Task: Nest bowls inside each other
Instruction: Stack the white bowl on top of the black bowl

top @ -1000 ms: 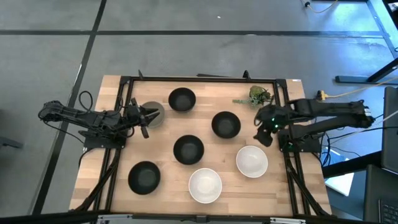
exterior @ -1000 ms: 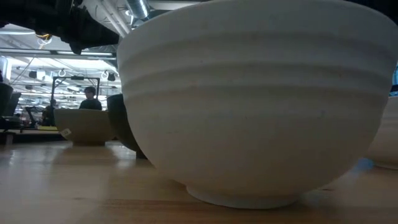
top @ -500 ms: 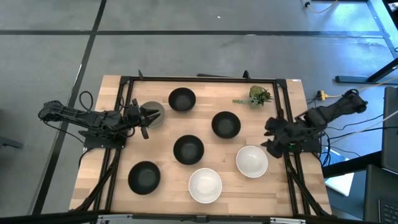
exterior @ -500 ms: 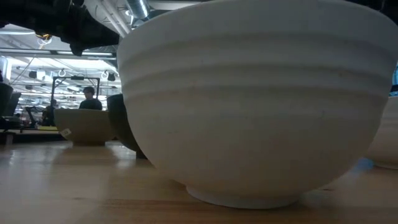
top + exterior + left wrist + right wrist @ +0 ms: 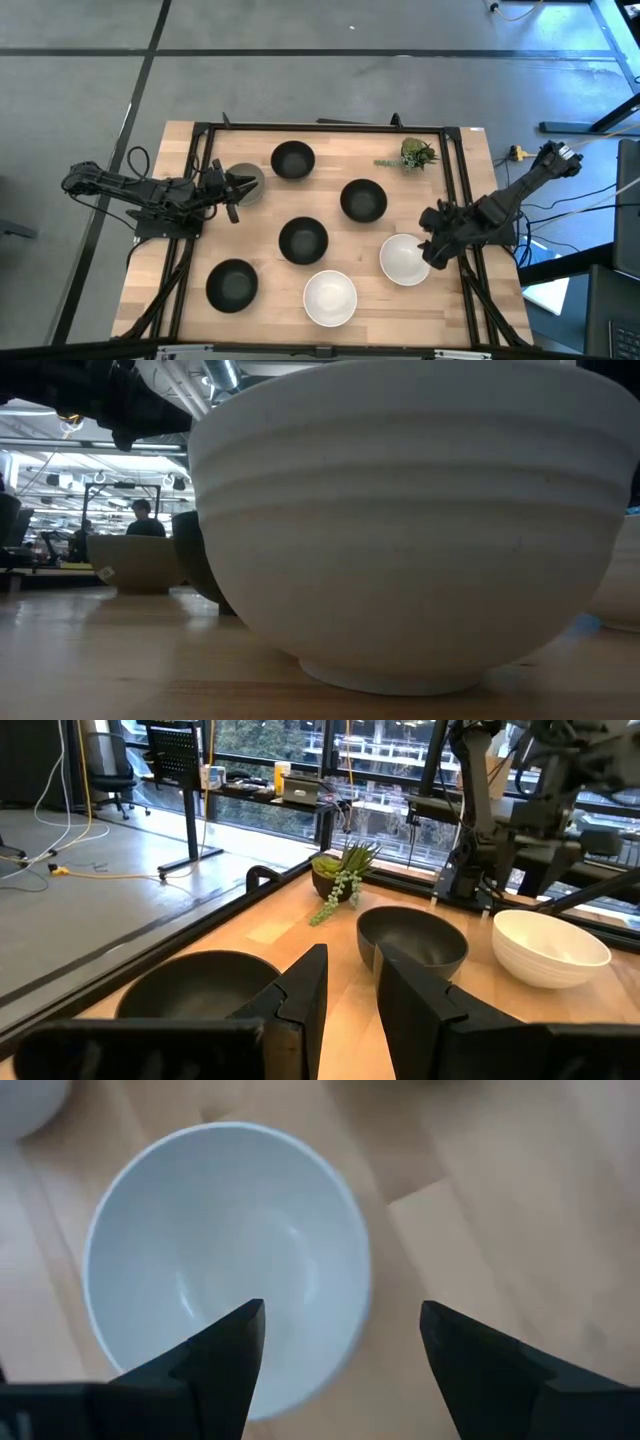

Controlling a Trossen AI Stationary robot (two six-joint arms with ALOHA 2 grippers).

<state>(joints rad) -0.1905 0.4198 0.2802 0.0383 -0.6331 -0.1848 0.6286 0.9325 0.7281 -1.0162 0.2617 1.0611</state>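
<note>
Now we hold our right gripper spread over the white round ceramic bowl's rim, presumably to pinch it.

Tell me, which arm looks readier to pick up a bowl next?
The right, probably. The right gripper hangs open at the rim of a white bowl, one finger over its inside. The left gripper is also open by the grey-green bowl, but is held higher and sideways.
</note>
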